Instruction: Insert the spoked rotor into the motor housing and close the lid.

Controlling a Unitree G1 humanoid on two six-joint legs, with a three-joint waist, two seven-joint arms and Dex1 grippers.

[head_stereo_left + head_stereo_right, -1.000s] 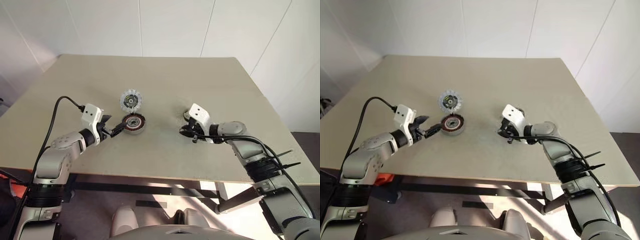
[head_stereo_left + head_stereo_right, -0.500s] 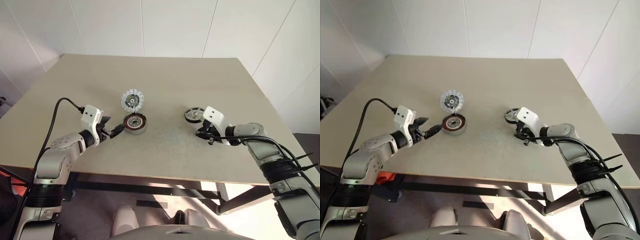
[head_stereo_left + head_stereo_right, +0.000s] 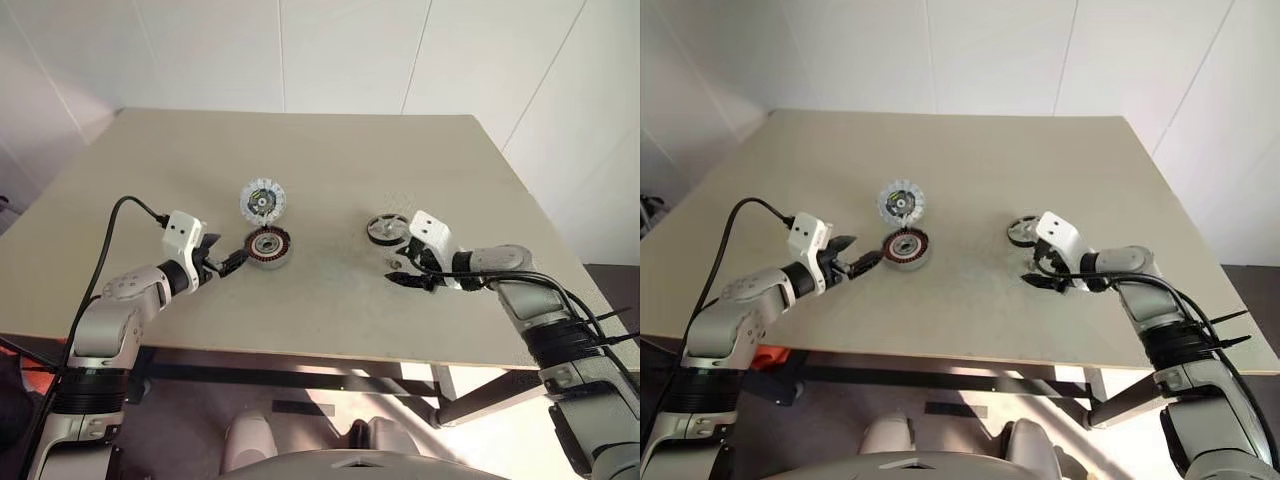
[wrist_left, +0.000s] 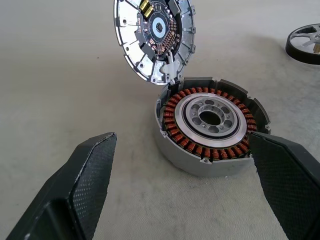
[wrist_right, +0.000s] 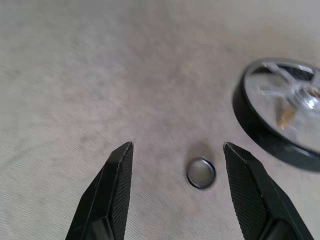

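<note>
left wrist view: left gripper [image 4: 182, 197] spread wide, flanking the motor housing [image 4: 210, 127], likely to brace it; lid [image 4: 152, 37] hinged upright. right gripper [image 5: 177, 192] parted and empty over a small ring [image 5: 201, 172]; spoked rotor [image 5: 280, 112] lies beside on the table [image 3: 330, 150].

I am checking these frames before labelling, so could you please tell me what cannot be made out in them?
- Black-rimmed spoked rotor: right wrist view's edge cuts it off, and it is blurred.
- Small dark ring: too small to identify.
- Round metal motor housing: its far wall's base hides behind the housing's own body; the open hinged lid's top is cropped.
</note>
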